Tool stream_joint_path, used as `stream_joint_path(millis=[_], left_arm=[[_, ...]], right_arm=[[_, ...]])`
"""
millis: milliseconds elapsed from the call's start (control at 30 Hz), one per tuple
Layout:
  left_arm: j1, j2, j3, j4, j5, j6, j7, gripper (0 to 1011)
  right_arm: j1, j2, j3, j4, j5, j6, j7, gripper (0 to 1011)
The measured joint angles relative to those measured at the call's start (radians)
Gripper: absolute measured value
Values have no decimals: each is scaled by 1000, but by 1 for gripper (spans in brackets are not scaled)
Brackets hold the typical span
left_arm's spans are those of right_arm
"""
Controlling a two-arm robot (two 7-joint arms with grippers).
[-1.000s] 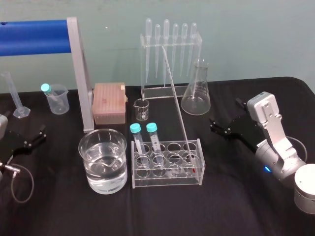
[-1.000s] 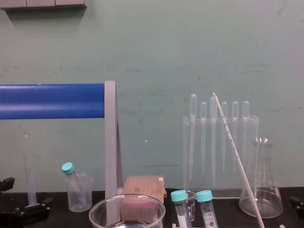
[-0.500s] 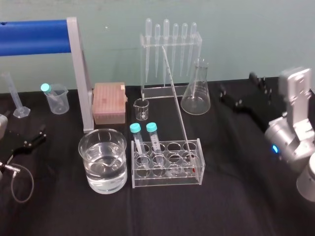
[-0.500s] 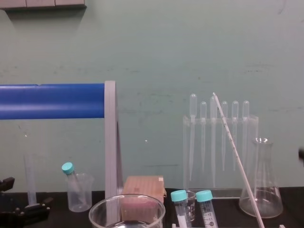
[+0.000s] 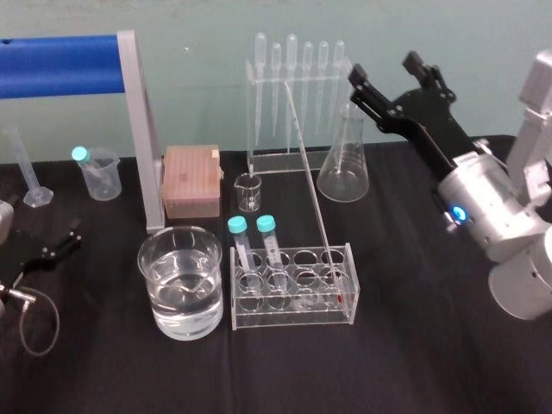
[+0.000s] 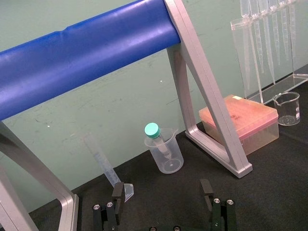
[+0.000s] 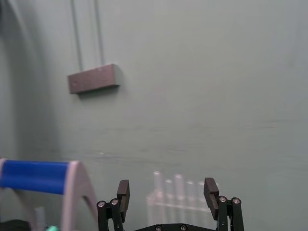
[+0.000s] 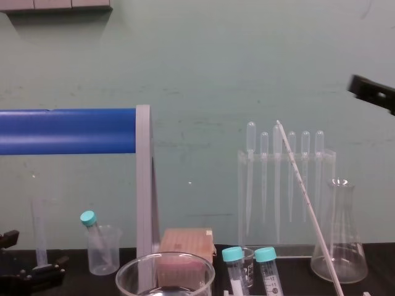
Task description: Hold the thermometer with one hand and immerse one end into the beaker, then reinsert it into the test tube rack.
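Head view: thermometer sits in the test tube rack, red-tipped lower end at the rack's right end, rod leaning back and left so its top crosses the pipette stand. Beaker, part full of clear liquid, stands on the black table just left of the rack; can't tell if they touch. Two blue-capped tubes fill the rack's left end. Right gripper is raised high, up beside the top of the conical flask, fingers apart, holding nothing, well apart from the thermometer. Left gripper lies low at the table's left side, well away from the beaker. Left wrist view: left gripper fingers are spread wide with nothing between them; beyond stand a plastic beaker with a capped tube in it, a pink tip box and the blue bar on its grey frame. Right wrist view: right gripper fingers are apart and empty, facing the green wall, pipette stand blurred beyond them. Chest view: thermometer slants from upper left to lower right across the pipette stand; beaker rim sits at the bottom edge; one black finger of the right gripper enters at upper right, high above the flask; left gripper sits low at left.
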Motion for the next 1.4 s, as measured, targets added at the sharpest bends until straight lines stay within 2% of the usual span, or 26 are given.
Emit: stream_joint_path(millis=[200,400,600,700,1000,1400], left_arm=[[0,0,0,0,0,0,0,1008],[0,0,0,0,0,0,0,1008],[0,0,0,0,0,0,0,1008],[0,0,0,0,0,0,0,1008],[0,0,0,0,0,0,0,1008],[0,0,0,0,0,0,0,1008]], right_arm=[[33,-43,-32,13,3,38,25,1003],[69,-81,-63,50,2,125,36,1003],[88,-93,-87,74,-20,194,39,1003],[98,-96,-99,87,-36,246,40,1003],[112,-106,-105,103,-50,329,51,1003],[125,-134,-75,126,-43,396,75,1003]])
